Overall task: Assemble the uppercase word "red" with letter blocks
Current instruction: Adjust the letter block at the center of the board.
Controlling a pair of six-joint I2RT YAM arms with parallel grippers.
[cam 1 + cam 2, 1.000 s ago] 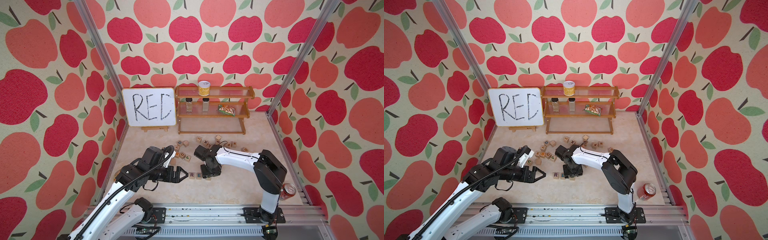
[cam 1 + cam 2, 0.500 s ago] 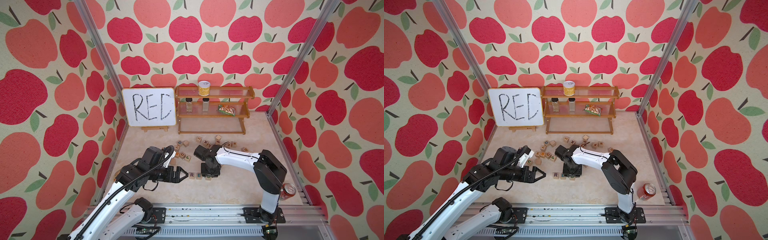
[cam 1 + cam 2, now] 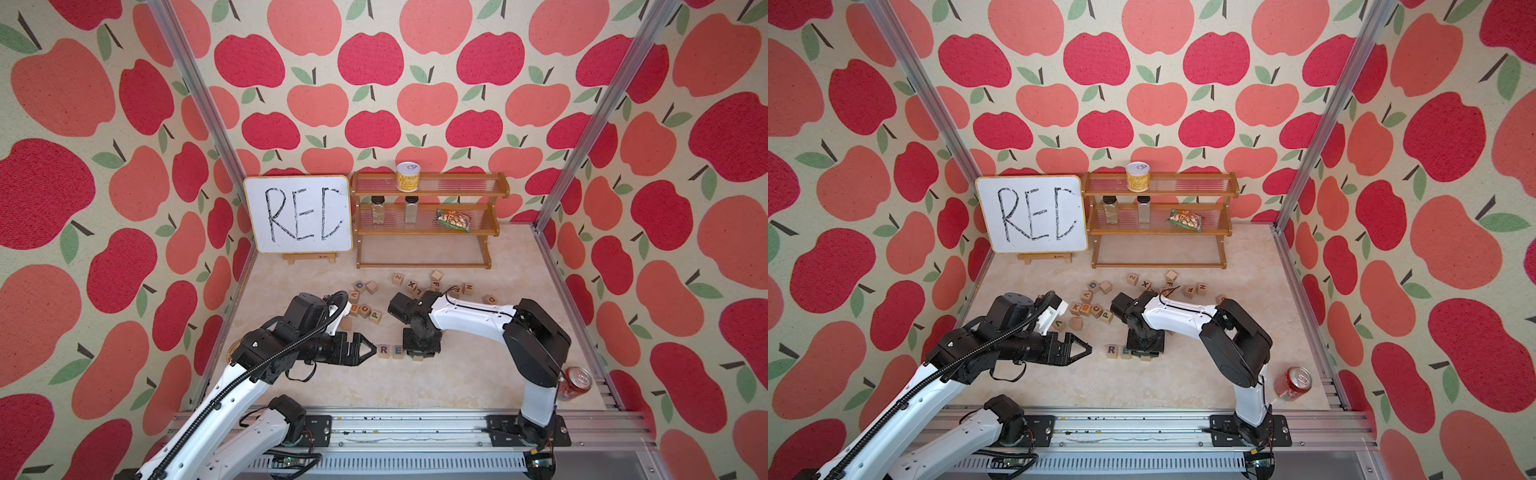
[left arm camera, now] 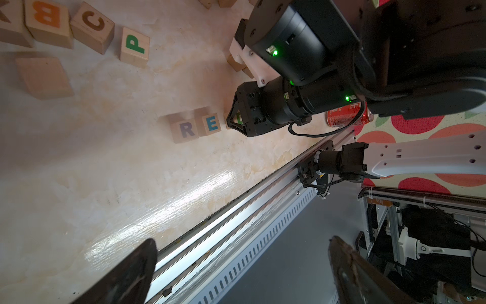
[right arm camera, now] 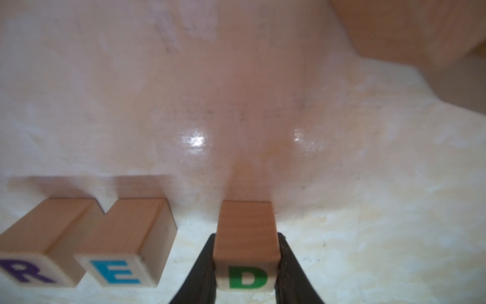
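Three letter blocks lie in a row near the table's front. The purple R block (image 3: 383, 350) (image 5: 26, 252) sits a small gap from the teal E block (image 3: 397, 350) (image 5: 123, 250). The green D block (image 5: 247, 237) rests on the table a small gap beyond the E. My right gripper (image 5: 246, 265) (image 3: 420, 353) points down and is shut on the D block's two sides. In both top views it hides most of the D. My left gripper (image 3: 368, 350) (image 4: 242, 263) hovers just left of the R block, open, with nothing between its fingers (image 4: 131, 273).
Several other letter blocks (image 3: 365, 309) lie scattered behind the row. A white board (image 3: 300, 218) reading RED and a wooden shelf (image 3: 428, 220) stand at the back. A red soda can (image 3: 575, 382) lies at the front right, by the metal rail (image 3: 374, 428).
The right gripper's jaws have closed onto the D block. The left arm has not moved.
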